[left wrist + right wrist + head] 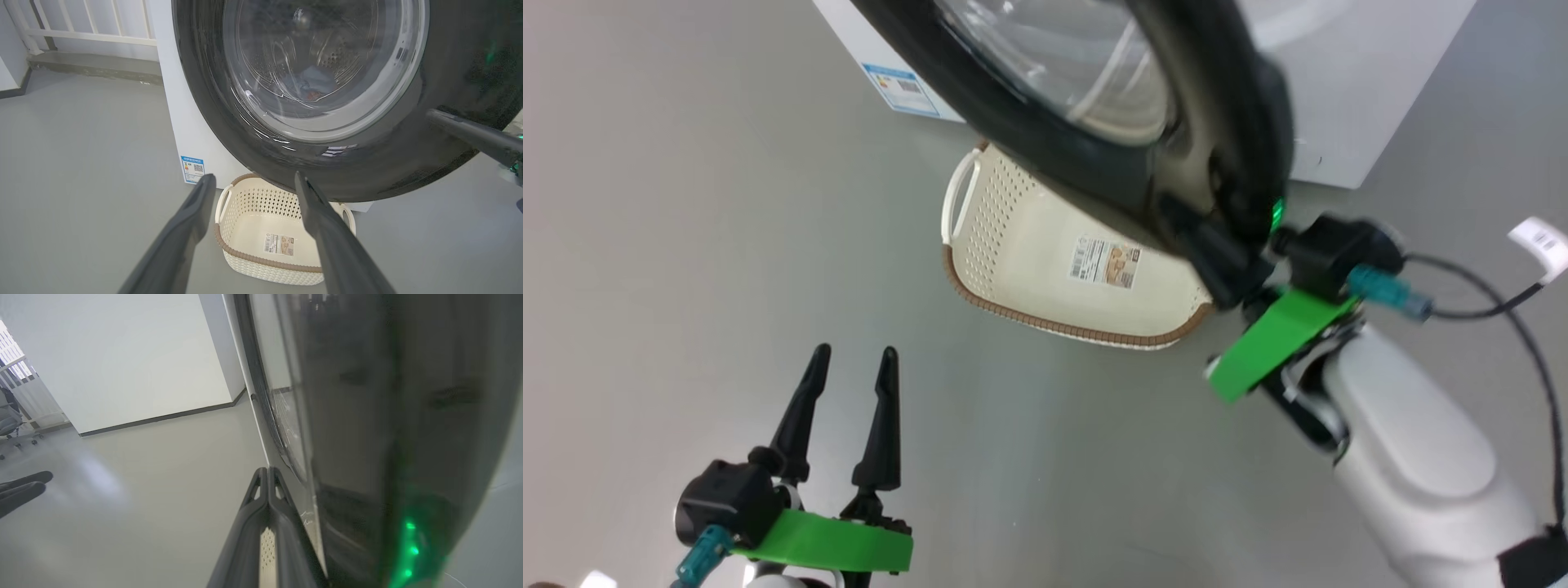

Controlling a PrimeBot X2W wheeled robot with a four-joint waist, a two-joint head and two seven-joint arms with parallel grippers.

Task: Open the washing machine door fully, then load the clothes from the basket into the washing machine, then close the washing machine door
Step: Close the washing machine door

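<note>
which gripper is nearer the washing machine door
Right. The right gripper, shut, lies close along the rim of the washing machine door; the left gripper hangs open, apart from it.

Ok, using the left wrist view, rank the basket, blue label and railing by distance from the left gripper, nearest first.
1. Basket: on the floor, just beyond the open left gripper.
2. Blue label: low on the washer front, behind the basket's left end.
3. Railing: far back, upper left of the view.

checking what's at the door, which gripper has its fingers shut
The right gripper: its fingers are pressed together beside the washing machine door. The left gripper has its fingers spread, apart from the door.
</note>
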